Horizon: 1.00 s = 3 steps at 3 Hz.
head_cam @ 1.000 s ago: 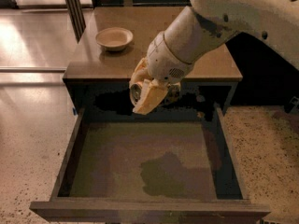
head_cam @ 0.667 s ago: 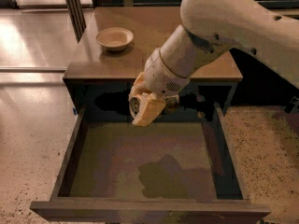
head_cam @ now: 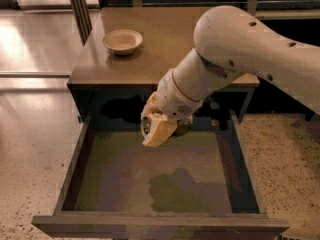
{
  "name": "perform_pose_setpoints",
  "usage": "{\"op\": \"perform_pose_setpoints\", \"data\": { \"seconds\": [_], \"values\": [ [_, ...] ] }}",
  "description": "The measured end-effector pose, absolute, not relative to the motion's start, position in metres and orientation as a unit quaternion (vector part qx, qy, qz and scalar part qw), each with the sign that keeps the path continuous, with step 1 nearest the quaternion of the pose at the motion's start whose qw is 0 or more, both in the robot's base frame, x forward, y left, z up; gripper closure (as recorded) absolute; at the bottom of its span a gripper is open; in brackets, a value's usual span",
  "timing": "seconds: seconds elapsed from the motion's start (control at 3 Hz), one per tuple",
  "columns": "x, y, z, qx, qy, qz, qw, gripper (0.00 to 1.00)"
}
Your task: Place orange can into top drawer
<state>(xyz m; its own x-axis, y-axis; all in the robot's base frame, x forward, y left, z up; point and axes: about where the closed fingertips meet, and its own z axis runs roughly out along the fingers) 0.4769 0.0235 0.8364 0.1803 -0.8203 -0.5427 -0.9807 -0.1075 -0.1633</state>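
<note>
Drawer (head_cam: 115, 179) stands wide open, likely so the can (head_cam: 147, 125) can go straight down; the can hangs over the drawer's back part, clear of its floor. Pincer (head_cam: 158, 132) over the same spot, clamped on the can, touching nothing else. Bowl (head_cam: 122, 40) sits on the bench (head_cam: 170, 44) behind the drawer.
</note>
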Motion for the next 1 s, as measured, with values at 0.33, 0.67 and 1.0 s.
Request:
{"op": "perform_pose_setpoints", "data": {
  "seconds": [0.33, 0.67, 1.0],
  "values": [
    [0.475, 0.023, 0.789, -0.703, 0.65, 0.16, 0.24, 1.0],
    [0.481, 0.025, 0.751, -0.685, 0.67, 0.162, 0.236, 1.0],
    [0.48, 0.026, 0.748, -0.685, 0.67, 0.163, 0.236, 1.0]
  ]
}}
